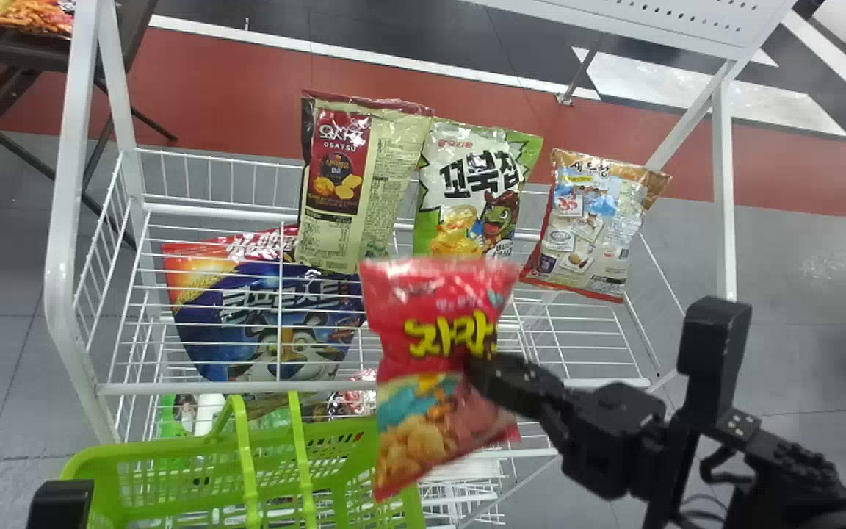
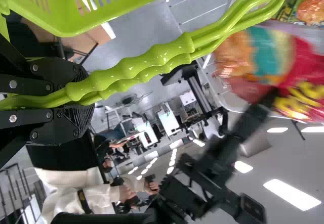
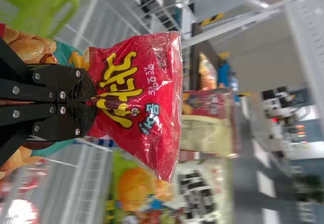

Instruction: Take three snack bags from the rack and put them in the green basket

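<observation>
Red snack bag [image 1: 427,367]: puffed, near upright, held up by basket's right end. Green basket [image 1: 111,477]: handles raised, at rack's front left. White wire rack [image 1: 62,242]: cream-maroon bag [image 1: 371,184], green-white bag [image 1: 467,184], tan bag [image 1: 592,220] behind; blue bag [image 1: 269,316] front left.

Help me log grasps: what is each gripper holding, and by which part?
The right gripper pinches the red snack bag near its middle; the left gripper holds the green basket by its two handles.

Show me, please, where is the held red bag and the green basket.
Held red bag [image 1: 423,371]: head view, middle of its front.
Green basket [image 1: 89,466]: head view, far left corner of its rim.
</observation>
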`<action>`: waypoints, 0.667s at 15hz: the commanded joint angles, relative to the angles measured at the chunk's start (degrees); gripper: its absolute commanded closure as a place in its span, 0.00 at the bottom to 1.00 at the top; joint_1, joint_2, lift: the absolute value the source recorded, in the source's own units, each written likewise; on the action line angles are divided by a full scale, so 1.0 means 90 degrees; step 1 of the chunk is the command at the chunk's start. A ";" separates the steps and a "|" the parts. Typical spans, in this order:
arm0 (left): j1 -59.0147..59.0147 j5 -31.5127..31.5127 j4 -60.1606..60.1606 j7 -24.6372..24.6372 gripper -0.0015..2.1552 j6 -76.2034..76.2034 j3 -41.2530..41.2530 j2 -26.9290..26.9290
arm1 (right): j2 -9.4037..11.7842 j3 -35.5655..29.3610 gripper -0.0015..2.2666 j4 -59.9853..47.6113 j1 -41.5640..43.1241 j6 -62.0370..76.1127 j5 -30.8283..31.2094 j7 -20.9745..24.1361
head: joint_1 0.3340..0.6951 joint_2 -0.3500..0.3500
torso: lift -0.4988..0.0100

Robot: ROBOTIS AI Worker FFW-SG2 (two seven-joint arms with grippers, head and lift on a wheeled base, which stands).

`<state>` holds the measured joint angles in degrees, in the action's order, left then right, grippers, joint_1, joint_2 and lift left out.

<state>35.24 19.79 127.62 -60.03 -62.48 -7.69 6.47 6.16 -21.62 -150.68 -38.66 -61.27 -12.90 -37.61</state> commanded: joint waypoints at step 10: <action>0.0040 -0.0001 0.0010 -0.0049 0.66 0.0051 -0.0014 -0.0055 | 0.0068 0.1397 0.89 0.1507 0.0204 -0.1430 -0.0783 -0.0284 | 1.00 0.00 | 0.97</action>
<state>35.44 19.77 127.72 -60.47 -62.02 -7.81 5.95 6.67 -11.62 -138.53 -37.55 -74.45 -19.99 -40.16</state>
